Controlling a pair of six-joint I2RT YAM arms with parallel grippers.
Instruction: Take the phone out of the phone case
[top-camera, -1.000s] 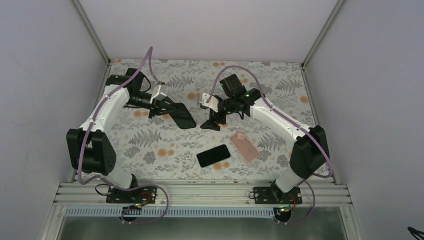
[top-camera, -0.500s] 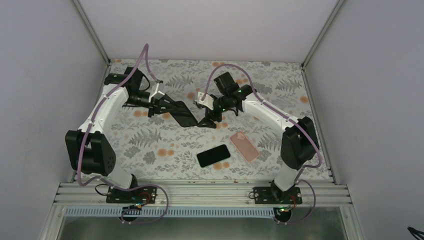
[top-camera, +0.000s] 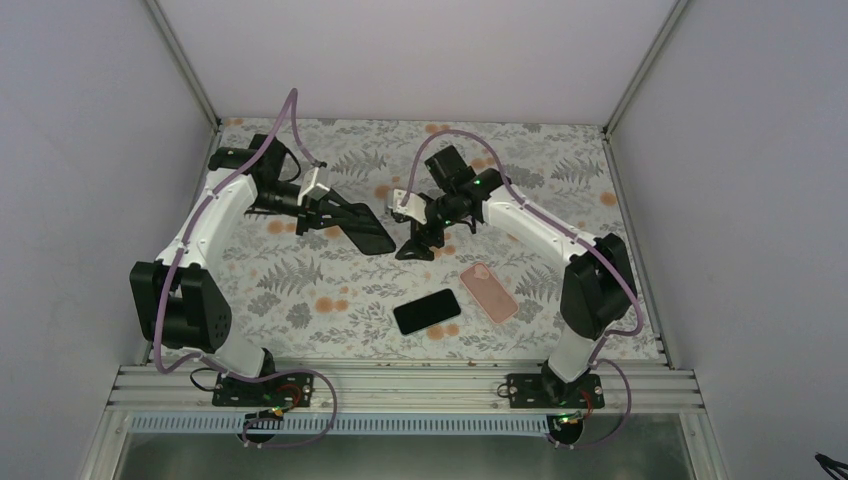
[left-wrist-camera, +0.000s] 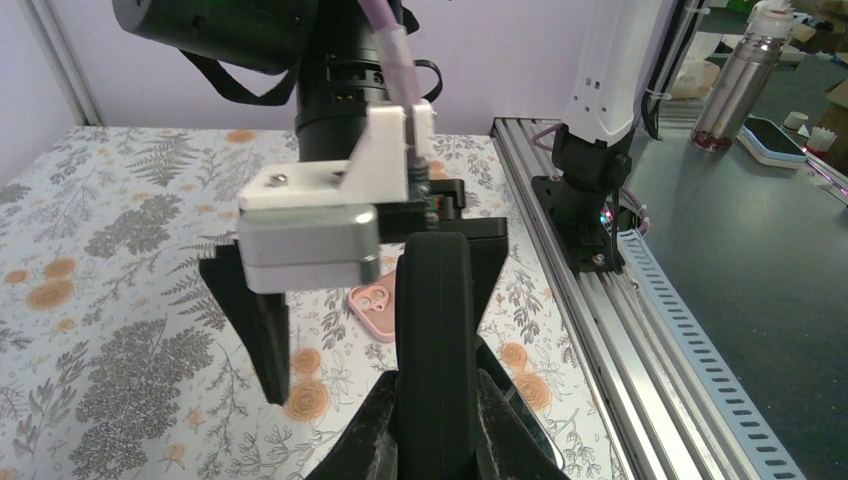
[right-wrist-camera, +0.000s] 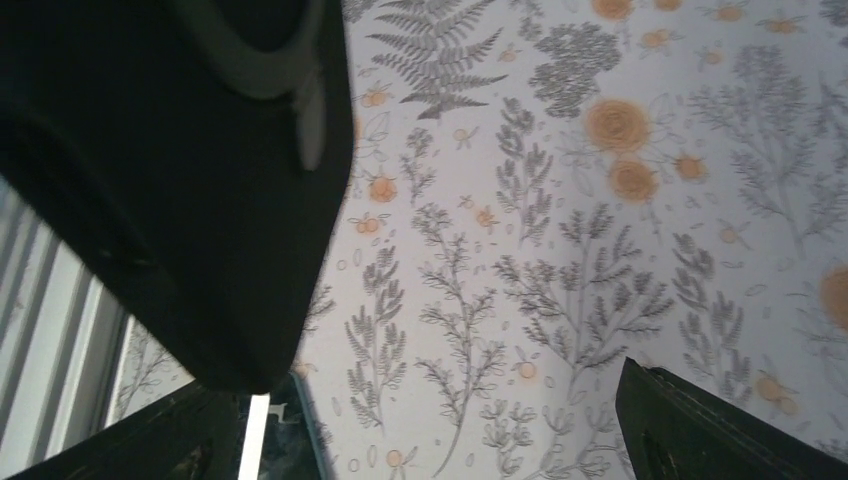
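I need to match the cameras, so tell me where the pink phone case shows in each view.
Top external: pink phone case lies flat right of centre, beside the black phone.
Left wrist: its corner peeks out just left of the black slab held edge-on.
Right wrist: not in it.
Shared landmark: the floral table cover, in all three.

On the table (top-camera: 560, 200), the phone (top-camera: 427, 311) lies flat near the front edge, about midway across, with the loose case (top-camera: 489, 291) just beside it to the right and slightly further back. Behind both and raised off the surface, the phone case (top-camera: 362, 230) sticks out from the left gripper (top-camera: 325, 212) toward the table's centre. The right gripper (top-camera: 415, 243) sits at that case's free end, on its right. The mounting rail (top-camera: 400, 385) runs along the front, below the table.
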